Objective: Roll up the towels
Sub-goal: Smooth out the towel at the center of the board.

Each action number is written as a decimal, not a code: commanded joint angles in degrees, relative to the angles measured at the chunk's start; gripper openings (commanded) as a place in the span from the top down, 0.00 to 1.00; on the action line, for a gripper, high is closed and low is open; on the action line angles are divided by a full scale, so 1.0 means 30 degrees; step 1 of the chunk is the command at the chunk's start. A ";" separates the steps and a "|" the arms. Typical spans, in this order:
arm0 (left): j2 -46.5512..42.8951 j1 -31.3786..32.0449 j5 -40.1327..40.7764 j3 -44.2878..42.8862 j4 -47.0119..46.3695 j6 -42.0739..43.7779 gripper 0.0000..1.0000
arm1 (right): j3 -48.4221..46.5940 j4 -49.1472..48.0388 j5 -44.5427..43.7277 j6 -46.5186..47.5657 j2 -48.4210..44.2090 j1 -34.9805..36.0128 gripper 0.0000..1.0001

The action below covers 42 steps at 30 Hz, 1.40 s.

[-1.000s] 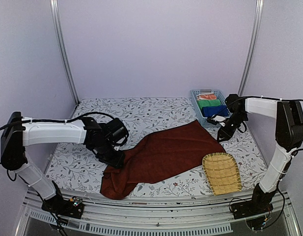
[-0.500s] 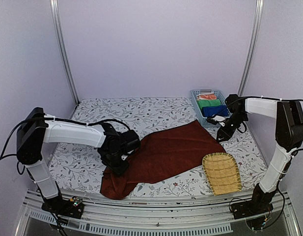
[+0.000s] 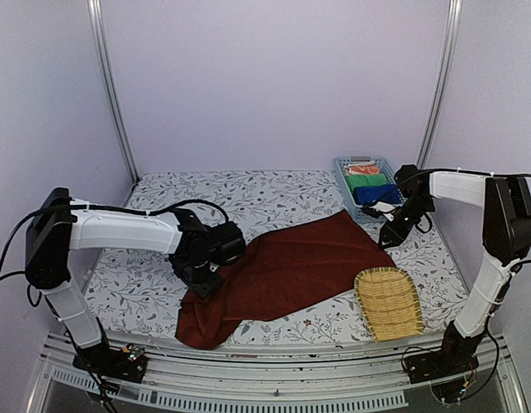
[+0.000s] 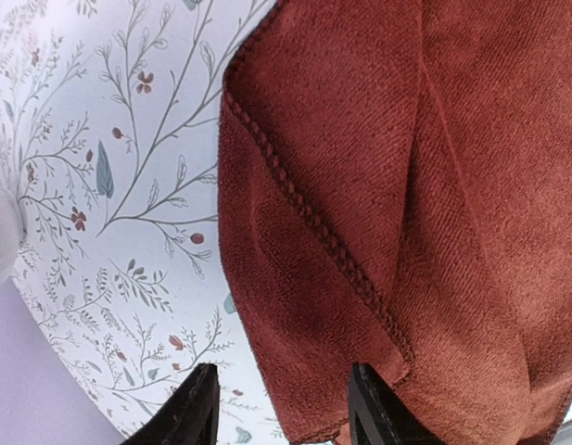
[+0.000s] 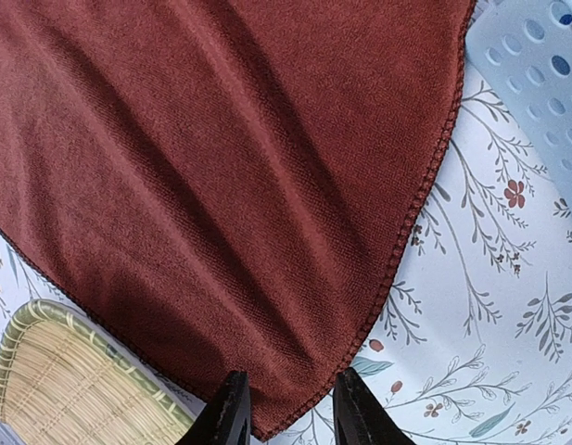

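Spread on the table (image 3: 153,297): towel (image 3: 282,271), long axis near-left to far-right. Straddled at its hemmed left edge by the left gripper (image 4: 284,373) — parted wide, clamping nothing. Straddled at the near-right corner by the right gripper (image 5: 291,375), likewise parted and empty — one arm per end.

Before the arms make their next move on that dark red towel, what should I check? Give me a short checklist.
1. Towel lying flat: not ok, its near left end is bunched and folded.
2. Left gripper over the hem: ok, the hem lies between its open fingers.
3. Right gripper over a corner: ok, the corner tip sits between its open fingers.
4. Towel gripped: not ok, neither gripper is shut.
5. Bamboo tray clear of the towel: cannot tell, the towel's edge runs right beside it.
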<state>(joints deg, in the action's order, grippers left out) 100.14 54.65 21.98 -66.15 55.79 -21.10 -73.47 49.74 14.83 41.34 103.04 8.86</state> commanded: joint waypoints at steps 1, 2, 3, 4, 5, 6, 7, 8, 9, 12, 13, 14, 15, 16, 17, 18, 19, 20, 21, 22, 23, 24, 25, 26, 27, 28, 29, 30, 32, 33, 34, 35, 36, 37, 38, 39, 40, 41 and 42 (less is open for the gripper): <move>-0.0603 -0.0177 -0.0312 0.0099 0.0049 0.0309 0.51 | -0.0039 -0.0047 0.0440 -0.0238 0.0242 -0.0010 0.66; -0.0776 -0.0157 -0.1300 0.0227 -0.0380 0.0719 0.51 | -0.0006 -0.0054 0.0446 -0.0244 0.0217 -0.0019 0.66; -0.0959 -0.0122 -0.2515 0.0360 -0.0847 0.1059 0.51 | 0.0038 -0.0048 0.0447 -0.0245 0.0203 -0.0024 0.66; -0.1180 -0.0117 -0.3699 0.0479 -0.1301 0.1333 0.51 | 0.0080 -0.0061 0.0447 -0.0246 0.0190 -0.0025 0.66; -0.1332 -0.0139 -0.4587 0.0574 -0.1673 0.1473 0.51 | 0.0093 -0.0081 0.0462 -0.0246 0.0207 -0.0025 0.66; -0.1365 -0.0127 -0.5112 0.0586 -0.1877 0.1494 0.52 | 0.0113 -0.0106 0.0471 -0.0271 0.0220 -0.0025 0.66; -0.1285 -0.0154 -0.5277 0.0580 -0.1920 0.1457 0.54 | 0.0134 -0.0138 0.0498 -0.0274 0.0226 -0.0025 0.66; -0.1147 -0.0183 -0.5195 0.0528 -0.1842 0.1401 0.58 | 0.0144 -0.0128 0.0542 -0.0297 0.0245 -0.0025 0.66; -0.0936 -0.0213 -0.4877 0.0474 -0.1696 0.1306 0.61 | 0.0137 -0.0141 0.0602 -0.0344 0.0287 -0.0025 0.66; -0.0455 -0.0343 -0.4126 0.0549 -0.1449 0.1162 0.66 | 0.0129 -0.0117 0.0712 -0.0390 0.0344 -0.0021 0.66; -0.0403 -0.0412 -0.3905 0.0609 -0.1431 0.1133 0.66 | 0.0132 -0.0114 0.0689 -0.0392 0.0344 -0.0024 0.66; -0.0331 -0.0487 -0.3811 0.0653 -0.1429 0.1122 0.65 | 0.0158 -0.0114 0.0675 -0.0377 0.0354 -0.0017 0.66; -0.0274 -0.0547 -0.3722 0.0662 -0.1388 0.1069 0.64 | 0.0154 -0.0114 0.0637 -0.0343 0.0334 -0.0016 0.66; -0.0230 -0.0628 -0.3609 0.0663 -0.1310 0.0997 0.64 | 0.0215 -0.0136 0.0585 -0.0320 0.0312 -0.0024 0.66; -0.0202 -0.0726 -0.3496 0.0663 -0.1278 0.0907 0.64 | 0.0231 -0.0142 0.0567 -0.0308 0.0307 -0.0025 0.66; -0.0177 -0.0804 -0.3350 0.0663 -0.1216 0.0838 0.65 | 0.0258 -0.0128 0.0590 -0.0305 0.0299 -0.0025 0.66; -0.0185 -0.0898 -0.3309 0.0711 -0.1214 0.0825 0.65 | 0.0269 -0.0167 0.0615 -0.0304 0.0323 -0.0025 0.67; -0.0142 -0.0980 -0.3345 0.0783 -0.1230 0.0824 0.66 | 0.0267 -0.0172 0.0633 -0.0330 0.0348 -0.0025 0.66; -0.0081 -0.1026 -0.3382 0.0828 -0.1250 0.0845 0.67 | 0.0266 -0.0183 0.0650 -0.0333 0.0366 -0.0025 0.66; -0.0048 -0.1054 -0.3390 0.0878 -0.1267 0.0870 0.71 | 0.0263 -0.0192 0.0678 -0.0355 0.0368 -0.0025 0.66; -0.0040 -0.1113 -0.3399 0.0892 -0.1258 0.0884 0.76 | 0.0270 -0.0197 0.0674 -0.0362 0.0391 -0.0025 0.67; -0.0102 -0.1160 -0.3414 0.0923 -0.1254 0.0882 0.80 | 0.0285 -0.0201 0.0703 -0.0377 0.0401 -0.0025 0.67; -0.0186 -0.1247 -0.3438 0.0941 -0.1286 0.0882 0.83 | 0.0287 -0.0201 0.0710 -0.0390 0.0413 -0.0025 0.67; -0.0296 -0.1331 -0.3540 0.0969 -0.1323 0.0900 0.85 | 0.0291 -0.0216 0.0711 -0.0392 0.0414 -0.0025 0.67; -0.0405 -0.1422 -0.3619 0.1020 -0.1393 0.0950 0.87 | 0.0291 -0.0196 0.0711 -0.0392 0.0400 -0.0025 0.67; -0.0470 -0.1523 -0.3751 0.1056 -0.1468 0.0986 0.87 | 0.0273 -0.0201 0.0711 -0.0392 0.0416 -0.0025 0.67; -0.0518 -0.1607 -0.3858 0.1093 -0.1518 0.1012 0.87 | 0.0290 -0.0194 0.0711 -0.0392 0.0448 -0.0025 0.67; -0.0527 -0.1628 -0.4003 0.1130 -0.1559 0.1015 0.85 | 0.0266 -0.0201 0.0711 -0.0392 0.0456 -0.0025 0.67; -0.0511 -0.1644 -0.4626 0.1157 -0.1710 0.1065 0.77 | 0.0281 -0.0202 0.0740 -0.0392 0.0443 -0.0025 0.67; -0.0468 -0.1655 -0.4937 0.1161 -0.1793 0.1084 0.75 | 0.0268 -0.0202 0.0740 -0.0392 0.0451 -0.0025 0.67; -0.0477 -0.1642 -0.5090 0.1169 -0.1855 0.1101 0.74 | 0.0289 -0.0187 0.0766 -0.0407 0.0449 -0.0028 0.67; -0.0431 -0.1662 -0.5094 0.1203 -0.1866 0.1122 0.76 | 0.0331 -0.0222 0.0769 -0.0420 0.0430 -0.0021 0.67; -0.0378 -0.1665 -0.5029 0.1196 -0.1831 0.1117 0.79 | 0.0348 -0.0230 0.0784 -0.0421 0.0457 -0.0039 0.67; -0.0331 -0.1691 -0.4944 0.1184 -0.1798 0.1116 0.83 | 0.0350 -0.0231 0.0797 -0.0421 0.0457 -0.0026 0.67; -0.0295 -0.1712 -0.4860 0.1168 -0.1757 0.1094 0.86 | 0.0343 -0.0209 0.0799 -0.0421 0.0457 -0.0029 0.67; -0.0313 -0.1740 -0.4861 0.1137 -0.1752 0.1103 0.90 | 0.0335 -0.0202 0.0799 -0.0421 0.0471 -0.0025 0.67; -0.0352 -0.1755 -0.4864 0.1111 -0.1751 0.1129 0.96 | 0.0326 -0.0194 0.0799 -0.0421 0.0440 -0.0025 0.67; -0.0415 -0.1797 -0.4824 0.1056 -0.1729 0.1095 0.99 | 0.0347 -0.0201 0.0799 -0.0421 0.0429 -0.0025 0.68; -0.0529 -0.1817 -0.4761 0.1002 -0.1668 0.1103 1.00 | 0.0346 -0.0201 0.0799 -0.0421 0.0431 -0.0025 0.68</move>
<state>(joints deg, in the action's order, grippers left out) 99.09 50.11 8.08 -63.11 51.09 -18.09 -72.88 49.63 16.14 40.49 103.46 8.86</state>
